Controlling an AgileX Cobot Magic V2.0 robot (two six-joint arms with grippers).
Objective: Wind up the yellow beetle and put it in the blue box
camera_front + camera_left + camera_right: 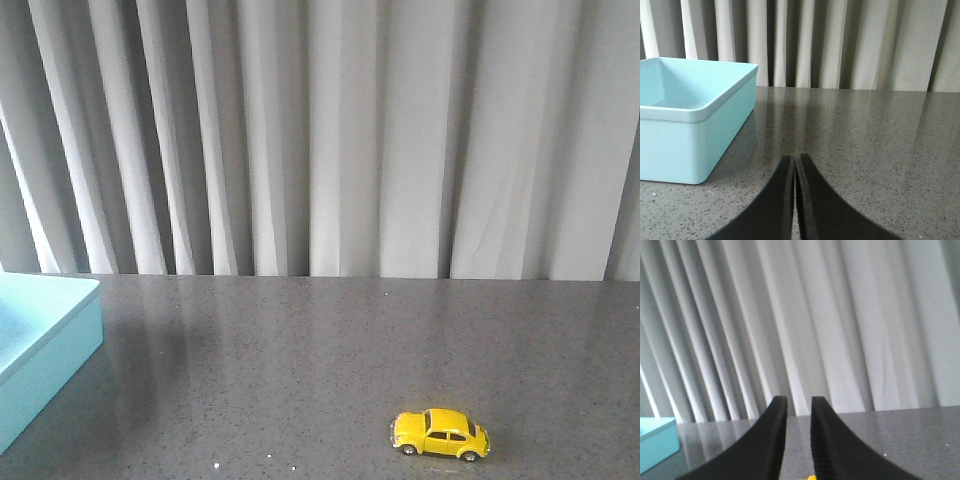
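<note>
The yellow beetle [440,434] stands on its wheels on the dark table, near the front edge and right of centre. The blue box [40,350] sits at the table's left edge. Neither gripper shows in the front view. In the left wrist view my left gripper [794,158] is shut and empty, low over the table, with the blue box [690,120] just beside it. In the right wrist view my right gripper [799,400] is open by a narrow gap and empty. A sliver of the yellow beetle [811,477] shows between the fingers at the frame's edge.
A grey pleated curtain [330,140] hangs behind the table's far edge. The speckled dark tabletop [300,360] stretches between the box and the car. A corner of the blue box [655,445] shows in the right wrist view.
</note>
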